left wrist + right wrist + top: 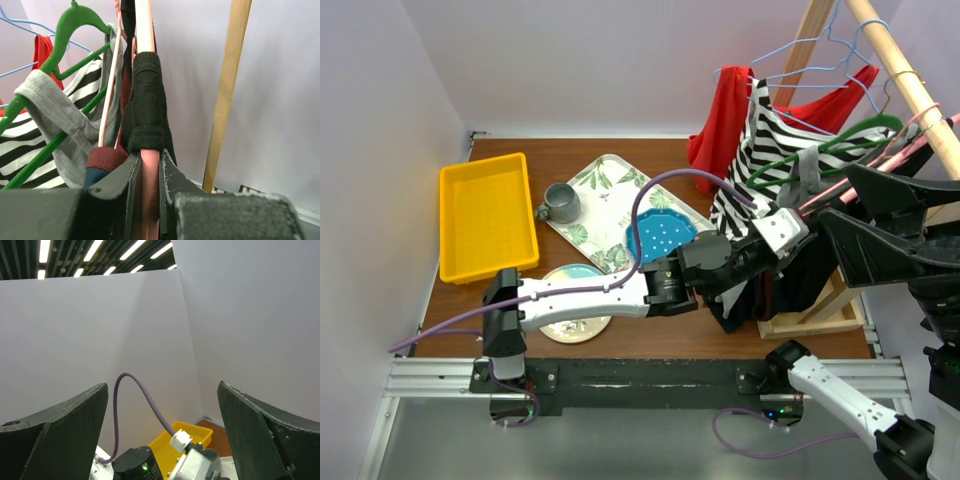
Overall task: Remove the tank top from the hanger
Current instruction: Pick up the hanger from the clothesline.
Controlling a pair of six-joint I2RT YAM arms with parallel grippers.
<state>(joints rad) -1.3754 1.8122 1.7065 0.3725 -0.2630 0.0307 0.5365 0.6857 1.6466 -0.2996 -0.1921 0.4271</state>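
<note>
Overhead camera looks down from behind onto the brown wooden table (710, 338). Left wrist camera, angled upward, sits right against the pink plastic hanger (145, 30). Right wrist camera tilts up at pale walls (90, 330), sharing the yellow plastic bin (194, 432) with overhead.

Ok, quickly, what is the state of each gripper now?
Left gripper: closed on the pink hanger.
Right gripper: open, holding nothing.

yellow bin (487, 215) | grey mug (561, 203) | white tray (610, 190), green leaf print | blue plate (660, 238), white dots | cream-and-teal plate (575, 328) | red top (720, 120) | black-and-white striped top (760, 140) | grey top (55, 110) | black knit tank top (147, 100) | pink hanger (145, 30) | green hanger (75, 25) | light-blue wire hanger (27, 22) | purple cable (660, 185) | brown table (650, 340) | pale wood rack (900, 70) | white walls (620, 60)
</note>
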